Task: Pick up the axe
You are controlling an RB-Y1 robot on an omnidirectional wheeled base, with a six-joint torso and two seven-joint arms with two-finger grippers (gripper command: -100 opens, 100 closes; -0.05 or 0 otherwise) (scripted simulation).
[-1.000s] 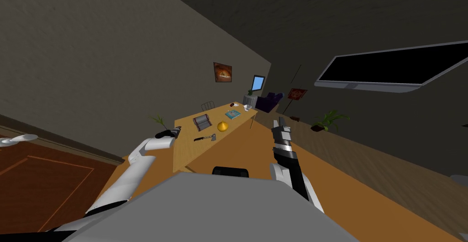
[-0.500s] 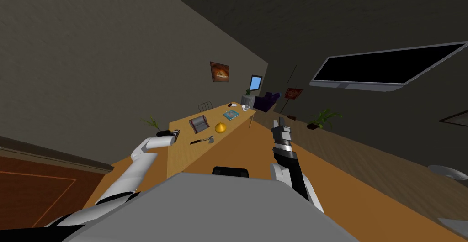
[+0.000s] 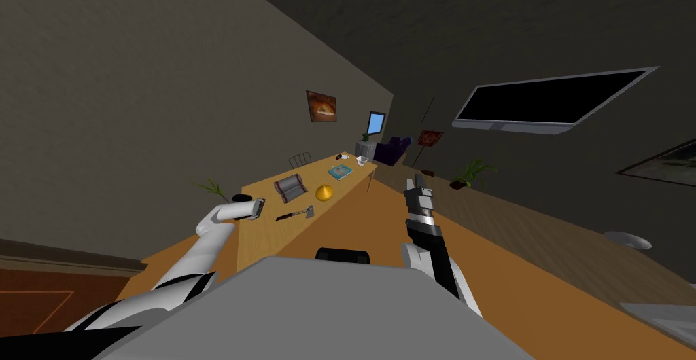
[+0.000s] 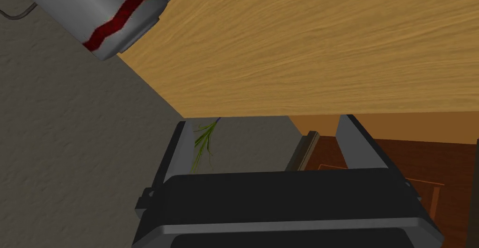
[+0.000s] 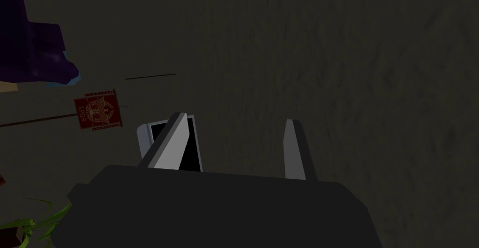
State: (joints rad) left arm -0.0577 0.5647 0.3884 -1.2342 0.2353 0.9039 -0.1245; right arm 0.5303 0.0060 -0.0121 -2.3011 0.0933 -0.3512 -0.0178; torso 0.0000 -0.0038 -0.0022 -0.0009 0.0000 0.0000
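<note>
Axe (image 3: 295, 213) lies flat on the wooden surface (image 3: 262, 244), just beside a yellow round thing (image 3: 324, 192). Your left hand (image 3: 256, 208) hovers at the surface's edge, near the axe's handle but not touching it, fingers apart. Your right hand (image 3: 416, 186) is raised well off to the side, fingers spread too

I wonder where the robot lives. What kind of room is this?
Probably a living room in a house: a long wooden table holding the axe, a big dark screen on the wall, a framed picture and a potted plant.
</note>
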